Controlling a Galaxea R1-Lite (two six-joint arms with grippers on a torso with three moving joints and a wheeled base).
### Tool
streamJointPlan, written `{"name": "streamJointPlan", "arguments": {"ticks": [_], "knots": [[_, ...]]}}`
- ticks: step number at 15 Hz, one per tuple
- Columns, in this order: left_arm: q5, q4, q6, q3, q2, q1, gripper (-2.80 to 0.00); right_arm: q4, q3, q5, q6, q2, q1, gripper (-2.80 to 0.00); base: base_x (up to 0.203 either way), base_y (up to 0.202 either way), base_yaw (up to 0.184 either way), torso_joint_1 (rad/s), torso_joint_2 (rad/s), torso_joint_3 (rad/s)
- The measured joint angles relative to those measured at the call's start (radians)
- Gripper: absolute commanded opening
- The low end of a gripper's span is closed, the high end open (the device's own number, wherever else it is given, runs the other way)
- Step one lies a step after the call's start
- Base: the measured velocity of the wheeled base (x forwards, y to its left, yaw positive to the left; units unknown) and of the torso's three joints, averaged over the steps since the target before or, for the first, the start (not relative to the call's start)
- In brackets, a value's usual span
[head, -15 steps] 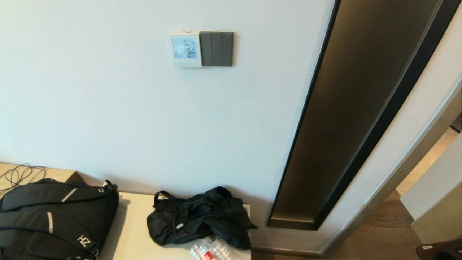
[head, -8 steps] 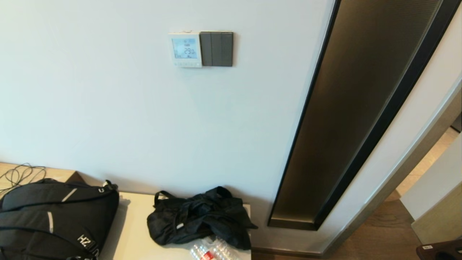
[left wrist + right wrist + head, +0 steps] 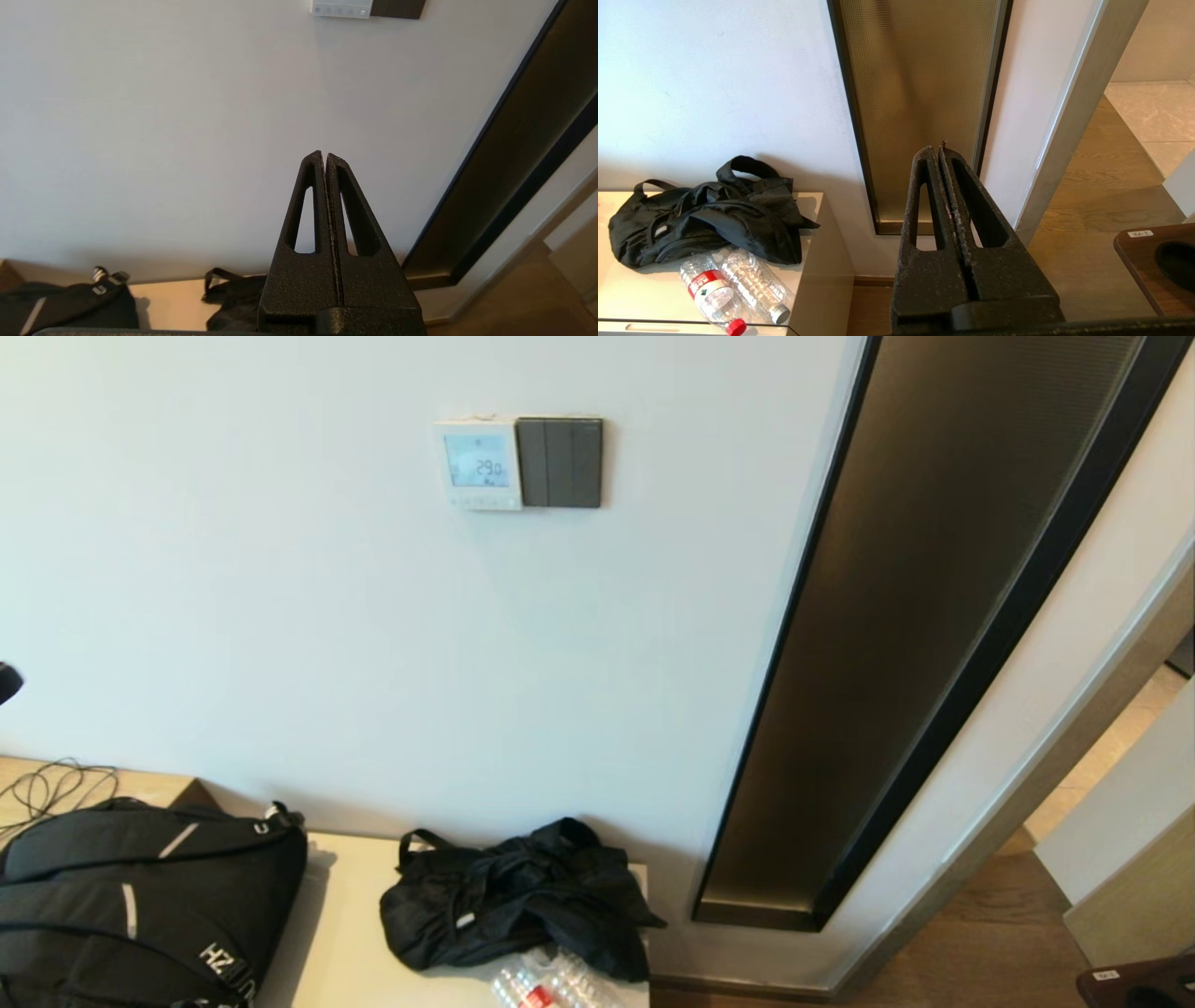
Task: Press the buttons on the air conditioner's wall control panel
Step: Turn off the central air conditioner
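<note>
The white air conditioner control panel [image 3: 478, 464] hangs high on the wall, its lit screen reading 29.0, with a row of small buttons [image 3: 482, 501] along its lower edge. Its button row also shows in the left wrist view [image 3: 341, 9]. My left gripper [image 3: 324, 155] is shut and empty, well below the panel and off the wall; only a dark tip of it [image 3: 7, 681] shows at the head view's left edge. My right gripper [image 3: 937, 148] is shut and empty, low down, facing the glass strip.
A dark grey switch plate [image 3: 560, 462] adjoins the panel's right side. A tall dark glass strip [image 3: 934, 616] runs down the wall at right. Below stands a pale cabinet [image 3: 345, 933] bearing a backpack [image 3: 131, 896], a black bag [image 3: 513, 896] and plastic bottles [image 3: 733, 289].
A dark tip of my left gripper has come into the head view at its left edge. Nothing else has moved.
</note>
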Motion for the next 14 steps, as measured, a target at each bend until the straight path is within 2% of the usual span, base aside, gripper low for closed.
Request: {"name": "streamJointPlan", "arguments": {"ticks": [3, 6, 8, 11, 14], "knots": [[0.026, -0.072, -0.017, -0.12, 0.249, -0.134, -2.8, 0.0, 0.0, 0.0, 0.0, 0.0, 0.0, -2.8, 0.0, 0.0, 0.0, 0.0, 0.0, 0.0], [0.123, -0.09, -0.026, -0.251, 0.442, -0.335, -2.8, 0.0, 0.0, 0.0, 0.0, 0.0, 0.0, -2.8, 0.0, 0.0, 0.0, 0.0, 0.0, 0.0], [0.17, -0.095, -0.027, -0.343, 0.544, -0.43, -2.8, 0.0, 0.0, 0.0, 0.0, 0.0, 0.0, -2.8, 0.0, 0.0, 0.0, 0.0, 0.0, 0.0], [0.187, -0.093, -0.023, -0.485, 0.674, -0.496, -2.8, 0.0, 0.0, 0.0, 0.0, 0.0, 0.0, -2.8, 0.0, 0.0, 0.0, 0.0, 0.0, 0.0], [0.193, -0.096, -0.025, -0.618, 0.798, -0.509, -2.8, 0.0, 0.0, 0.0, 0.0, 0.0, 0.0, -2.8, 0.0, 0.0, 0.0, 0.0, 0.0, 0.0]]}}
